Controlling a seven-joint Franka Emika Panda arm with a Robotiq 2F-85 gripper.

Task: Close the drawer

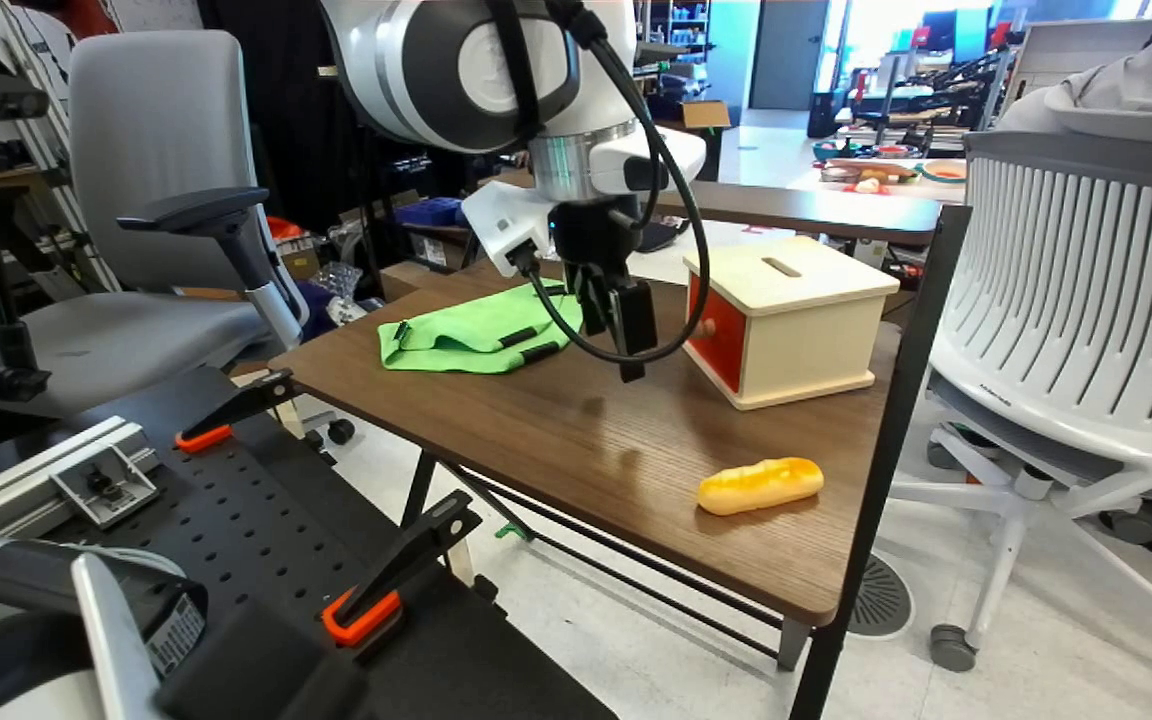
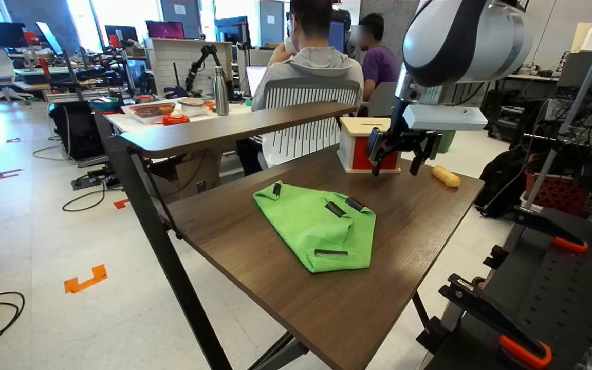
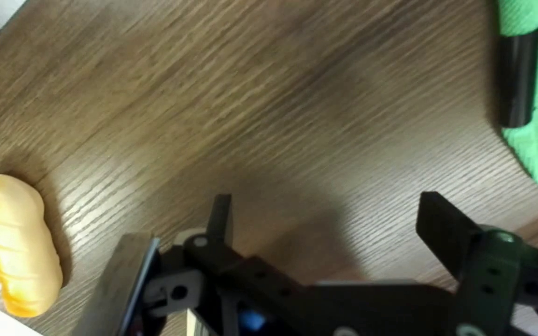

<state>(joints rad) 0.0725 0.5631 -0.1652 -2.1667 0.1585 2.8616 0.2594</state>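
Observation:
The orange-red front panel of the drawer [image 1: 726,345] sits within the front opening of the cream case [image 1: 816,345], with a small wooden knob [image 1: 704,328] on it. The panel does not visibly stick out. In an exterior view the drawer [image 2: 361,158] and case [image 2: 364,126] are partly covered by my gripper [image 2: 395,167]. My gripper [image 1: 618,350] is open and empty above the table, in front of the drawer side of the case and apart from the knob. In the wrist view my gripper [image 3: 326,200] has its fingers wide apart over bare wood; the drawer front is out of view there.
A green cloth [image 1: 486,330] with black strips lies on the brown table [image 2: 255,226]. A yellow bread-like object [image 1: 761,486] lies near the table's edge; it also shows in the wrist view [image 3: 19,245]. A raised shelf [image 2: 239,128] and a black post [image 1: 886,450] border the table.

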